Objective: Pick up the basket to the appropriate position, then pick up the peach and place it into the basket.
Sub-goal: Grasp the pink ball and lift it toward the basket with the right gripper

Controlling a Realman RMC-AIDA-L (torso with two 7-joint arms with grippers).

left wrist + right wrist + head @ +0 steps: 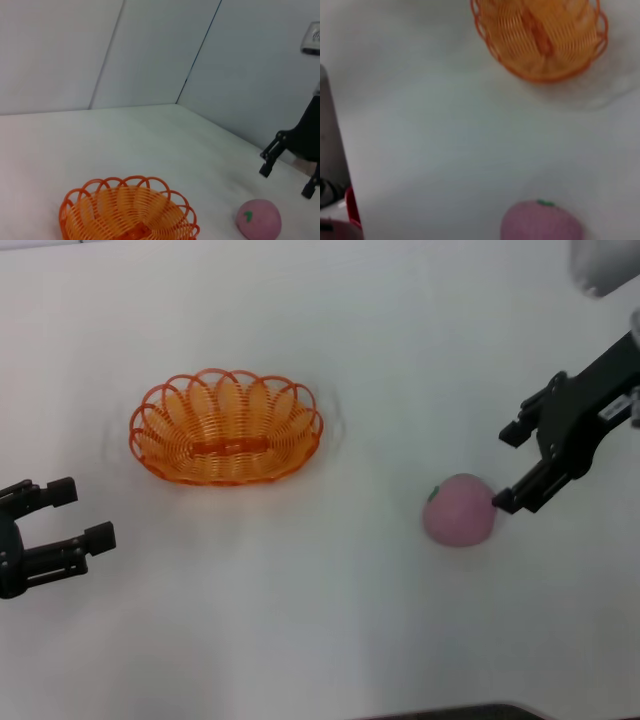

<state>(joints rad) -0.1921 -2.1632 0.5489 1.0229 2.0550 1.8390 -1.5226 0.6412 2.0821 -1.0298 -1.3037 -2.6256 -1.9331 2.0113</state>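
Observation:
The orange open-weave basket (226,428) sits upright on the white table, left of centre; it also shows in the left wrist view (127,212) and the right wrist view (540,37). The pink peach (459,510) lies on the table to the right, also in the left wrist view (258,219) and the right wrist view (541,222). My right gripper (507,468) is open just right of the peach, its lower fingertip (503,502) at the peach's side; it shows in the left wrist view (285,180). My left gripper (82,512) is open and empty, below and left of the basket.
The white table (320,640) spreads all around. Grey wall panels (150,50) stand beyond the table's far edge. A white part of the robot (603,265) shows at the top right.

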